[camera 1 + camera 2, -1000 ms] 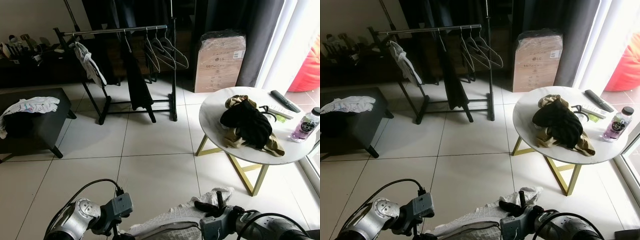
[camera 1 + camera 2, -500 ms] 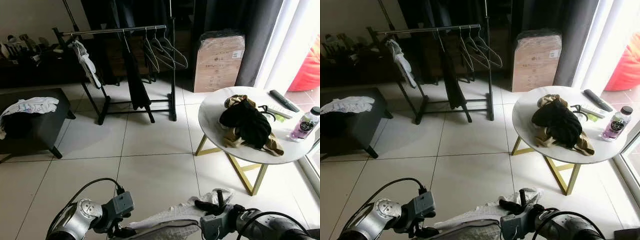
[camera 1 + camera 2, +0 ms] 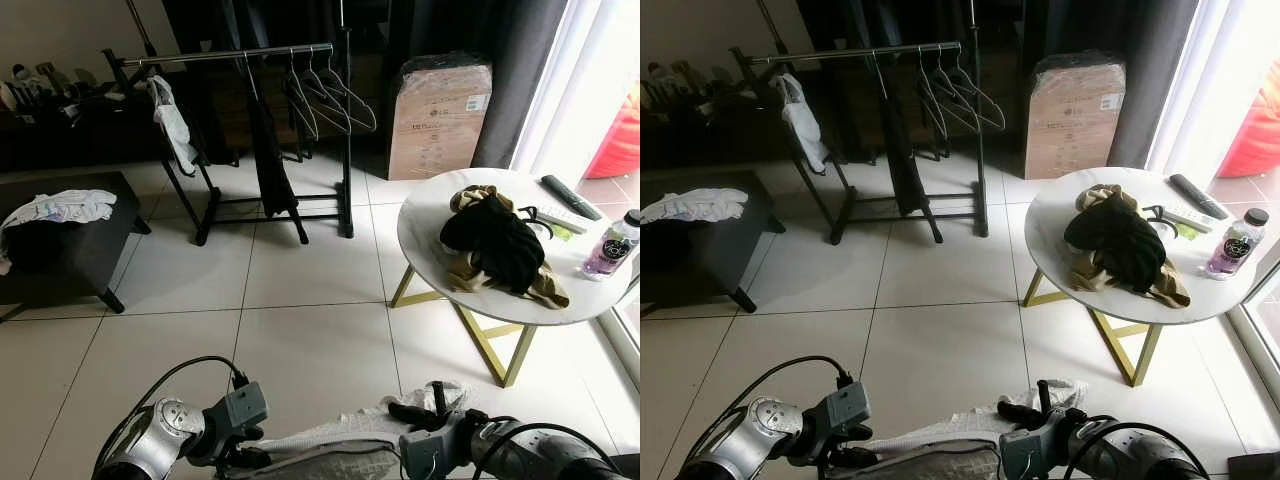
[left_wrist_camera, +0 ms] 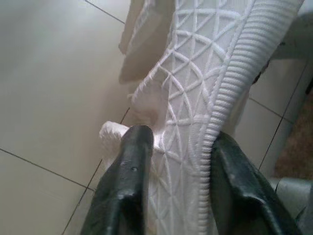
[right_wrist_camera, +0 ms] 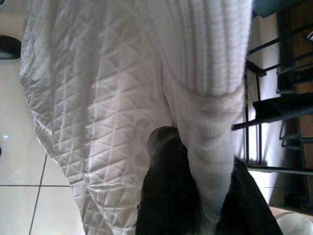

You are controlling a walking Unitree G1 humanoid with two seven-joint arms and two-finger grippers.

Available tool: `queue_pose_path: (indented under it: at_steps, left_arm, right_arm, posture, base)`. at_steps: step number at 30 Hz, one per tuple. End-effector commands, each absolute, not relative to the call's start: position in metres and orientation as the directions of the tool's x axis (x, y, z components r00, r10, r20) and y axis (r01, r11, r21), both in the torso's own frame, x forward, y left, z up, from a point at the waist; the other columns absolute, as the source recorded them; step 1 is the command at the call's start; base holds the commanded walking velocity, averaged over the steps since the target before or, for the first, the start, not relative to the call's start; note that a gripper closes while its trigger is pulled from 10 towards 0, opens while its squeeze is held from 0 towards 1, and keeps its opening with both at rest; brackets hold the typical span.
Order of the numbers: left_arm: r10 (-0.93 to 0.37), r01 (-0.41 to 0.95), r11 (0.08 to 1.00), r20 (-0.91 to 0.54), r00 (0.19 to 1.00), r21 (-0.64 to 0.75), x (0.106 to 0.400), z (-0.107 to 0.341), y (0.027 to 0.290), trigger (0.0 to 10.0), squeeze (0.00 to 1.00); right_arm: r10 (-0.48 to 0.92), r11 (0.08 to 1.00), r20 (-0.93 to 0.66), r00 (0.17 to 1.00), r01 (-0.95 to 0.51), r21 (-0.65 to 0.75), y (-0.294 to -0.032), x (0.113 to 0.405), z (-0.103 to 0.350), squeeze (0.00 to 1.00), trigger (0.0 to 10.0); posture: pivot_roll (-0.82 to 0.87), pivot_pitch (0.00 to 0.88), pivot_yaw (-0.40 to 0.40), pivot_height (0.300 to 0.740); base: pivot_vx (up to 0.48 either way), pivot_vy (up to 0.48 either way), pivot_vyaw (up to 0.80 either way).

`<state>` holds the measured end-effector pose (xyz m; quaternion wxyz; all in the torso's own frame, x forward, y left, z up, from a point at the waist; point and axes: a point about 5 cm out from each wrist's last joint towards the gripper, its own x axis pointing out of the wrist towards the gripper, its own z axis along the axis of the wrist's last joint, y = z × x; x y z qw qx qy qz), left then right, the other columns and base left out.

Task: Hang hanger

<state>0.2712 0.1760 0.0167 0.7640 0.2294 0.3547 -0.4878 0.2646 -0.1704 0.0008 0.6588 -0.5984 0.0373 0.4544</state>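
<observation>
The white quilted garment (image 3: 340, 445) runs off the lower edge of the head views, so most of it is cut off, and no hanger can be made out inside it. It is stretched between the two arms above the tiled floor (image 3: 300, 340). Up close it shows a raised diamond pattern and a ribbed band along one edge.

The left end effector (image 4: 171, 196) is open around that ribbed edge, one black finger on each side of the cloth. The right end effector (image 5: 195, 196) pinches a fold of the ribbed fabric between its fingers, with quilted cloth hanging around it.

Across the floor stands a black clothes rack (image 3: 240, 60) with several empty hangers (image 3: 325, 95), a dark garment (image 3: 270, 150) and a white cloth (image 3: 172, 120) draped at its left end. The round desk (image 3: 420, 235) on gold legs carries a heap of dark and tan clothes (image 3: 495, 250) near its middle, with a bottle (image 3: 612, 248) and a remote (image 3: 570, 198) at its right edge.
</observation>
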Motion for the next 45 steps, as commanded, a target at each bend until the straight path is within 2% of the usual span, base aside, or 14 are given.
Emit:
queue_pose_path:
  at_steps: [1, 16, 22, 31, 35, 37, 39, 45]
  left_arm:
    - [-0.591, 0.901, 0.434, -0.757, 0.279, -0.007, 0.27, 0.017, 0.178, 0.0, 0.0]
    - [-0.612, 0.912, 0.406, -0.759, 0.222, -0.061, 0.264, 0.018, 0.183, 0.0, 0.0]
    - [-0.581, 0.889, 0.457, -0.764, 0.281, -0.021, 0.267, 0.018, 0.183, 0.0, 0.0]
    - [-0.455, 0.874, 0.482, -0.837, 0.305, 0.057, 0.266, 0.015, 0.2, 0.0, 0.0]
    - [-0.421, 0.887, 0.455, -0.861, 0.286, 0.073, 0.263, 0.013, 0.204, 0.0, 0.0]
    - [-0.407, 0.899, 0.432, -0.872, 0.27, 0.077, 0.262, 0.013, 0.205, 0.0, 0.0]
    - [-0.366, 0.924, 0.372, -0.9, 0.237, 0.092, 0.259, 0.013, 0.208, 0.0, 0.0]
    - [-0.249, 0.956, 0.271, -0.951, 0.182, 0.112, 0.253, 0.013, 0.225, 0.0, 0.0]
  right_arm:
    - [0.592, -0.1, -0.565, 0.575, -0.643, -0.759, -0.161, 0.263, 0.002, 0.0, 10.0]
    - [0.587, -0.109, -0.587, 0.558, -0.664, -0.74, -0.162, 0.257, -0.004, 0.0, 10.0]
    - [0.586, -0.11, -0.586, 0.56, -0.662, -0.742, -0.161, 0.258, -0.003, 0.0, 10.0]
    - [0.394, -0.114, -0.629, 0.67, -0.644, -0.757, -0.183, 0.266, -0.011, 0.0, 10.0]
    - [0.322, -0.119, -0.627, 0.709, -0.626, -0.77, -0.193, 0.27, -0.01, 0.0, 10.0]
    - [0.239, -0.14, -0.629, 0.74, -0.615, -0.776, -0.202, 0.273, -0.011, 0.0, 10.0]
    - [0.138, -0.138, -0.629, 0.765, -0.614, -0.777, -0.214, 0.275, -0.011, 0.0, 10.0]
    - [0.089, -0.121, -0.661, 0.745, -0.65, -0.75, -0.221, 0.271, -0.014, 0.0, 10.0]
  posture:
    - [-0.11, 0.125, 0.077, 0.74]
    - [-0.11, 0.126, 0.075, 0.74]
    - [-0.11, 0.125, 0.074, 0.74]
    - [-0.1, 0.128, 0.077, 0.74]
    - [-0.1, 0.128, 0.078, 0.74]
    - [-0.1, 0.129, 0.078, 0.74]
    - [-0.1, 0.128, 0.078, 0.74]
    - [-0.1, 0.13, 0.078, 0.74]
  base:
    - [0.0, 0.0, 0.0]
    - [0.0, 0.0, 0.0]
    - [0.0, 0.0, 0.0]
    - [0.0, 0.0, 0.0]
    - [0.0, 0.0, 0.0]
    - [0.0, 0.0, 0.0]
    - [0.0, 0.0, 0.0]
    - [0.0, 0.0, 0.0]
